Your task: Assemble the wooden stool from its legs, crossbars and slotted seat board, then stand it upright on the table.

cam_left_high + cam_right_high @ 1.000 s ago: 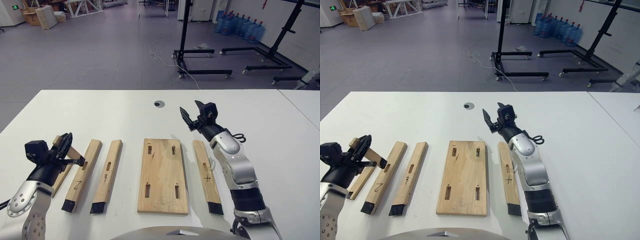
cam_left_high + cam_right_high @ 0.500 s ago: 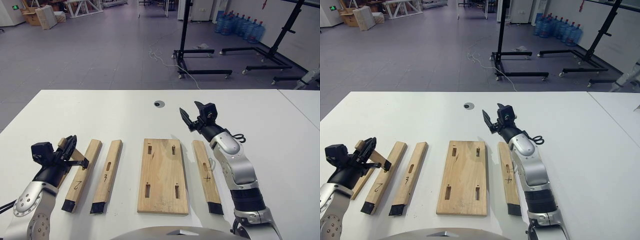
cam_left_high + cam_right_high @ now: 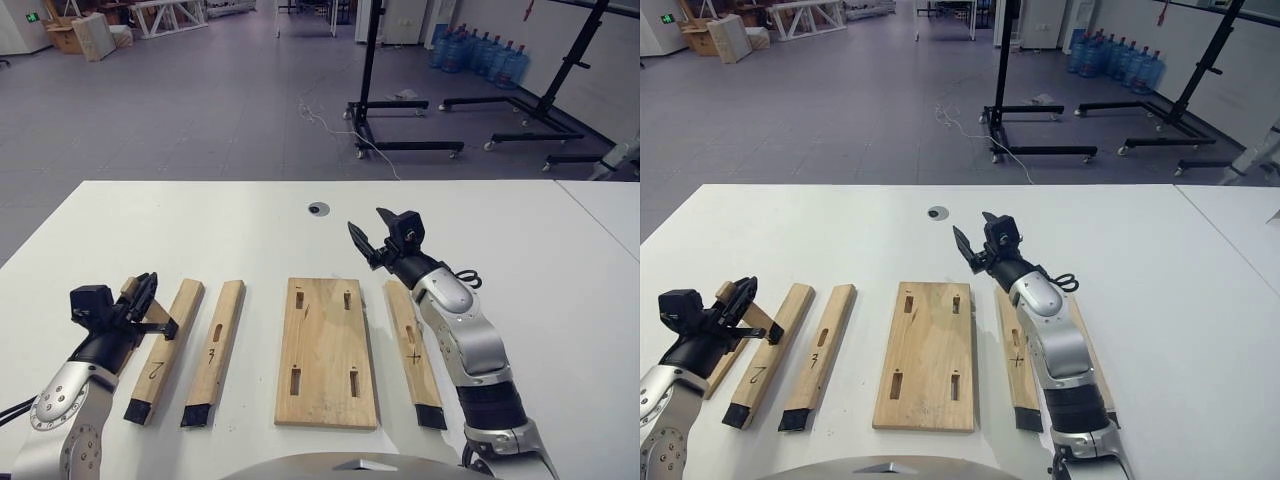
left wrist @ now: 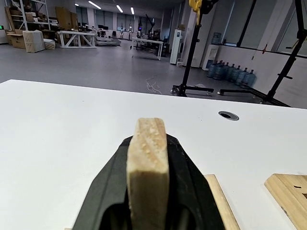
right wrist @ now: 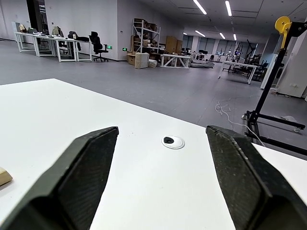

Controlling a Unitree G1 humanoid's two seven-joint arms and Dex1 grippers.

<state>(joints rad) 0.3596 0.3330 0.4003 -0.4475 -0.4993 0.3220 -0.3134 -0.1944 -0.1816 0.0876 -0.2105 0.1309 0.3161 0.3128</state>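
The slotted seat board (image 3: 325,350) lies flat at the middle of the white table (image 3: 200,225). Left of it lie two legs, one marked 2 (image 3: 165,345) and one marked 3 (image 3: 215,348). Another leg marked with a cross (image 3: 410,345) lies right of the board, and a further wooden piece (image 3: 1095,365) shows beside my right arm. My left gripper (image 3: 150,303) hovers at the far left, shut on the end of a wooden leg (image 4: 147,143) that slants down to the table. My right gripper (image 3: 368,228) is open and holds nothing, just beyond the board's far right corner.
A round cable hole (image 3: 318,208) sits in the table beyond the board. A second table (image 3: 605,200) adjoins on the right. Bare table surface stretches behind the parts and to the right of my right arm.
My right gripper has shifted left toward the board's far right corner, still open. My left gripper has moved slightly down and inward with the leg in it.
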